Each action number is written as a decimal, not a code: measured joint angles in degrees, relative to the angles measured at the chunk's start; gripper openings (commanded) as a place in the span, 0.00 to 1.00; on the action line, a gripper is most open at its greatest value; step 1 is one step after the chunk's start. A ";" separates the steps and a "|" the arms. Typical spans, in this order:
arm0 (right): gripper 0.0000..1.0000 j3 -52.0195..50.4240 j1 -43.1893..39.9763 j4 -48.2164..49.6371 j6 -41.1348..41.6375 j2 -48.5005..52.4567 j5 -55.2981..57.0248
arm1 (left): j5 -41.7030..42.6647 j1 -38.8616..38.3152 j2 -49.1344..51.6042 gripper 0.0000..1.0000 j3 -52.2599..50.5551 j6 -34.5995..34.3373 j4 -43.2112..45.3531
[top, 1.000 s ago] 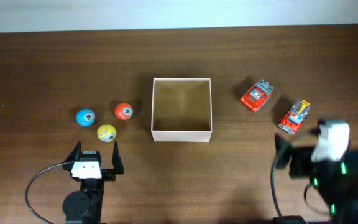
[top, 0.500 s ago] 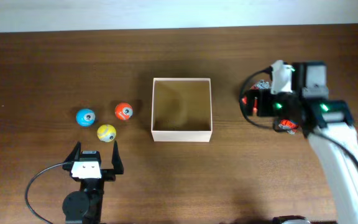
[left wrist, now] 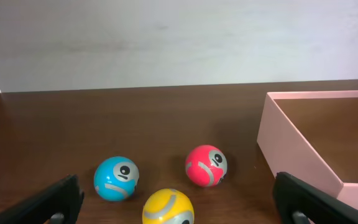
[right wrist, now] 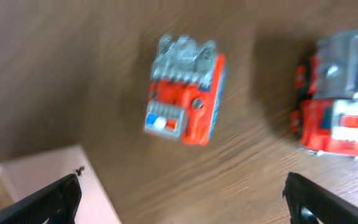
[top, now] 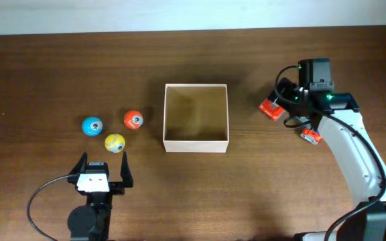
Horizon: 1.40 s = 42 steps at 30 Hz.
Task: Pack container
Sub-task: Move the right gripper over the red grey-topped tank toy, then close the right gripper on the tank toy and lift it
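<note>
My left jaws and right jaws gape wide, holding nothing. The cream-white square cardboard box [top: 196,144] shows bare tan floor.

The surface [top: 45,67] under my fingers is dark wood grain with a soft sheen. The container [top: 196,142] looks like smooth matt card. Ahead of my left fingers [left wrist: 55,200], the blue ball [left wrist: 116,178], red ball [left wrist: 206,166] and yellow ball [left wrist: 168,208] are glossy plastic. Ahead of my right fingers [right wrist: 45,202], the first truck [right wrist: 184,107] and second truck [right wrist: 337,106] are shiny red plastic with dull grey tops.
</note>
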 measured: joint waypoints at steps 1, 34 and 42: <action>0.99 0.00 0.00 1.09 1.66 0.13 1.81 | 0.00 0.00 0.00 0.99 0.00 0.00 0.00; 1.00 3.82 -4.02 3.80 -0.44 20.85 -10.38 | -0.04 0.00 0.00 0.99 0.00 0.00 0.00; 1.00 3.82 -4.11 6.51 -3.26 23.37 -10.40 | -0.15 0.00 0.00 0.99 0.00 0.00 0.00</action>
